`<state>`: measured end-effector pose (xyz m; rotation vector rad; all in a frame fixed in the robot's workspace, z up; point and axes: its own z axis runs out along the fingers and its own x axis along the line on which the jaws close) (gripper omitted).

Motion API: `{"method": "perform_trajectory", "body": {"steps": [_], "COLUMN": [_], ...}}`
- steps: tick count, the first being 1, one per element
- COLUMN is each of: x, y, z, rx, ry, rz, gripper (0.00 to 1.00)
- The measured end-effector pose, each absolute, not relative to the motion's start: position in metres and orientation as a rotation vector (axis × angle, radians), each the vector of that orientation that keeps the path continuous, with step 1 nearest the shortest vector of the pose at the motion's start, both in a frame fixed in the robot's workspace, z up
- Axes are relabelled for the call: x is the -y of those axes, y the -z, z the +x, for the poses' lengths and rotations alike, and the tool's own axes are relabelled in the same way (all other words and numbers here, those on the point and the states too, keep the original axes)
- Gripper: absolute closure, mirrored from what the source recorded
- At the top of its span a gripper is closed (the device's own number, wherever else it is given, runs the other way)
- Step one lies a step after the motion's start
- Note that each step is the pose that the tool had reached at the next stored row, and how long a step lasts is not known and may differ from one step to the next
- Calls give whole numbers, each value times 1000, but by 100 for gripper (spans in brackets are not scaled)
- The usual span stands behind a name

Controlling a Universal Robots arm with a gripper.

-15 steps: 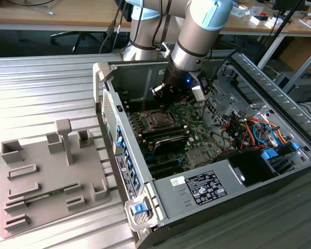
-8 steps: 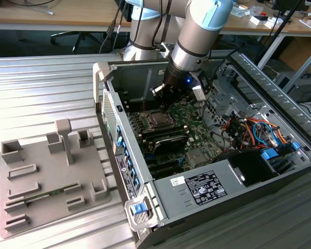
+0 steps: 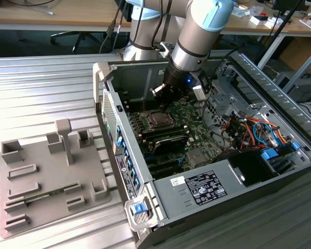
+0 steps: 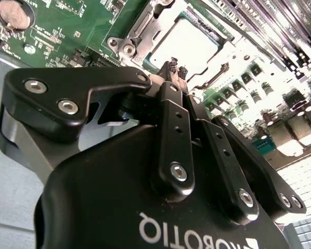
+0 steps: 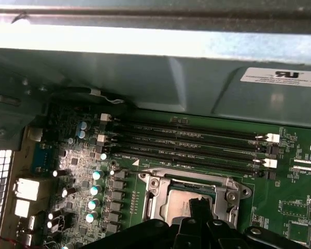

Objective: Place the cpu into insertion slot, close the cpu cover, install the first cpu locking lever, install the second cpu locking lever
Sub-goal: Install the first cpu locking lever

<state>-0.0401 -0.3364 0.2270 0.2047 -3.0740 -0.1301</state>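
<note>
end effector pinched narrow, empty, just above cpu.
cpu sits in socket; i'd press cover flat.

We see the arm descend steeply from the upper edge of the exterior view, its silver-grey links ending in a blue-capped joint above the wrist. Below the wrist, the black gripper points downward and toward the exterior view's left. In the second wrist view, we see the gripper from behind its body: the two black fingers converge, and their ribbed tips meet with no gap between them. In the first wrist view, the fingertips appear dark and together.
</note>
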Motion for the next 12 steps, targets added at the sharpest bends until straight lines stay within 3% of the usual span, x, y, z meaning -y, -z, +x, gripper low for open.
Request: {"method": "perform_trajectory", "body": {"steps": [12], "x": [337], "y": [-227], "z": [-50], "rx": [3074], "ry": [130], "rz": [205], "gripper": [89]}}
